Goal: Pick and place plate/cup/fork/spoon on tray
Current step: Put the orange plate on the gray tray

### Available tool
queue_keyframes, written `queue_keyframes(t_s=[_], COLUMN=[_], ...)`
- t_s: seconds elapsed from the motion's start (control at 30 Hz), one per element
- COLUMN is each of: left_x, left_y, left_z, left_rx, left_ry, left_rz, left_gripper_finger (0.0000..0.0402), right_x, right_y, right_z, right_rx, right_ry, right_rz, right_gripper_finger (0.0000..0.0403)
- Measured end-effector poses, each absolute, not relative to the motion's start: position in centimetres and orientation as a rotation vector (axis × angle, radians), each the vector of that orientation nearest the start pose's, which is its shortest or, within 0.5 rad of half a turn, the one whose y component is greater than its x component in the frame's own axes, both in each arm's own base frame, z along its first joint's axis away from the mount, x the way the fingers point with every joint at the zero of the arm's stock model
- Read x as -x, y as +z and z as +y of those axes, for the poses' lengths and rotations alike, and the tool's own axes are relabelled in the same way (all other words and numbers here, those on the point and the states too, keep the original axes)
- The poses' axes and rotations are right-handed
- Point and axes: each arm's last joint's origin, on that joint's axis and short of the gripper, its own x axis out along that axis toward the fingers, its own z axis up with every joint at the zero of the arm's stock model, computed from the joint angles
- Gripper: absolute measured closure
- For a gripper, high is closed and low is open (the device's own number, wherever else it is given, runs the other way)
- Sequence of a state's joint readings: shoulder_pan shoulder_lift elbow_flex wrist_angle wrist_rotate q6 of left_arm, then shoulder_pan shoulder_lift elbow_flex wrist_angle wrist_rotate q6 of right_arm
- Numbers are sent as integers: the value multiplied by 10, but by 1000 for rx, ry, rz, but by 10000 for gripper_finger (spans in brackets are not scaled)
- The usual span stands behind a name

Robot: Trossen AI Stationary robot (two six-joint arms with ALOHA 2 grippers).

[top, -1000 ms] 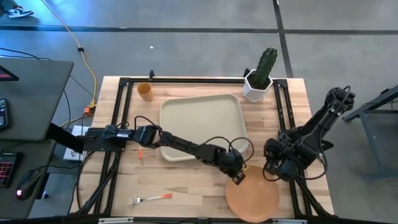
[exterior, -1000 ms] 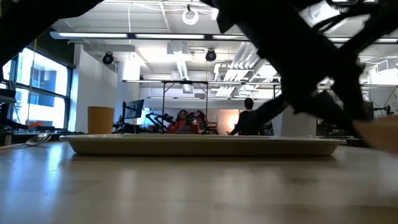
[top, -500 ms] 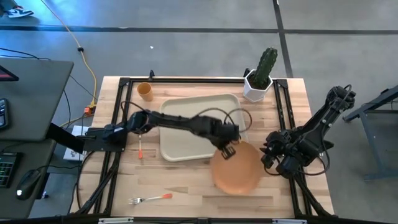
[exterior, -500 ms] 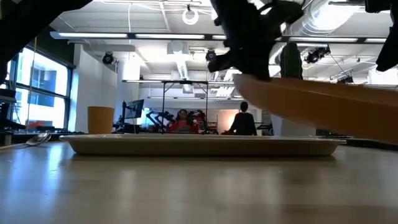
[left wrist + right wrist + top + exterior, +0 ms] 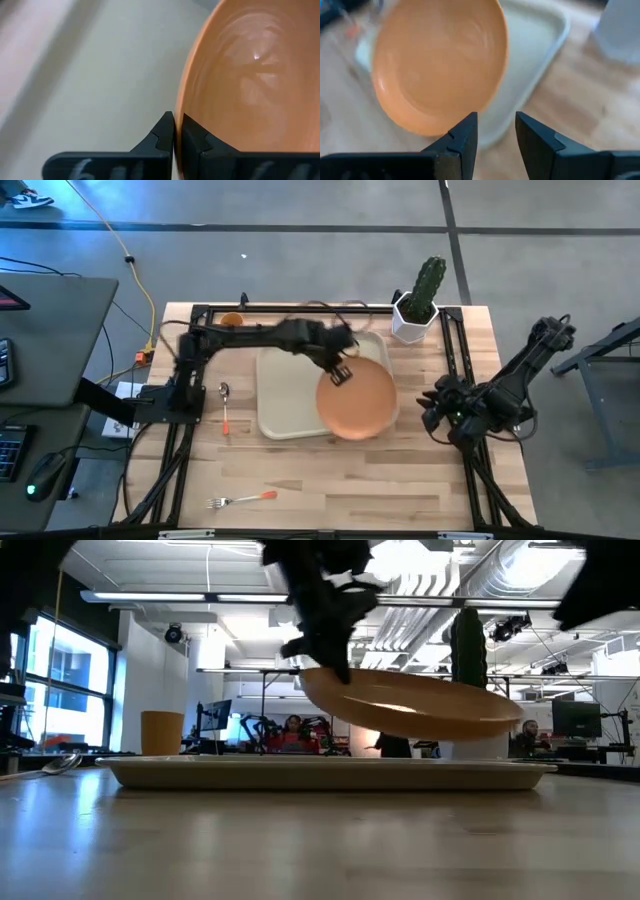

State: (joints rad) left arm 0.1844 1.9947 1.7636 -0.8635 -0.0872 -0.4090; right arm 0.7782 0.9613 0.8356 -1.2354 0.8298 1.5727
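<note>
My left gripper (image 5: 341,373) is shut on the round orange plate (image 5: 356,402), held in the air over the right part of the cream tray (image 5: 290,390); the low view shows the plate (image 5: 420,708) tilted above the tray (image 5: 330,773). My right gripper (image 5: 495,135) is open and empty at the table's right side (image 5: 437,412). The orange cup (image 5: 231,321) stands on the table behind the tray's far left corner. The spoon (image 5: 225,405) lies left of the tray. The fork (image 5: 240,499) lies near the front edge. My left gripper pinches the plate's rim (image 5: 181,107) between its two fingers, at the plate's far left edge. The fingers come slanting down from the table's far left. The plate is lifted clear of the tray, tilted, its free side lower and toward the right.
A white pot with a green cactus (image 5: 418,305) stands at the table's far right corner. A black frame (image 5: 300,308) runs along the table's edges. Bare wood lies in front of the tray.
My left gripper has carried the plate from the table's near right up and toward the far left, lifting it off the wood until it hangs tilted over the tray's right part. My right gripper has risen and moved a little toward the far side.
</note>
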Motion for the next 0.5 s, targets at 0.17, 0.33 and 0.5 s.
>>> queue_keyframes(t_s=[0.17, 0.33, 0.5], left_x=[-370, -334, -320], left_y=[236, 194, 173], left_z=[100, 111, 121], left_rx=[543, 593, 575], left_ry=[491, 564, 580], left_rz=[873, 868, 918], left_gripper_finger=[401, 401, 401], right_x=[-131, -149, -165], right_y=[263, 244, 217], right_z=[63, 31, 8], right_rx=[-461, -652, -862], right_ry=[-824, -1014, -899], right_rz=[539, 691, 839], right_gripper_finger=[287, 318, 349])
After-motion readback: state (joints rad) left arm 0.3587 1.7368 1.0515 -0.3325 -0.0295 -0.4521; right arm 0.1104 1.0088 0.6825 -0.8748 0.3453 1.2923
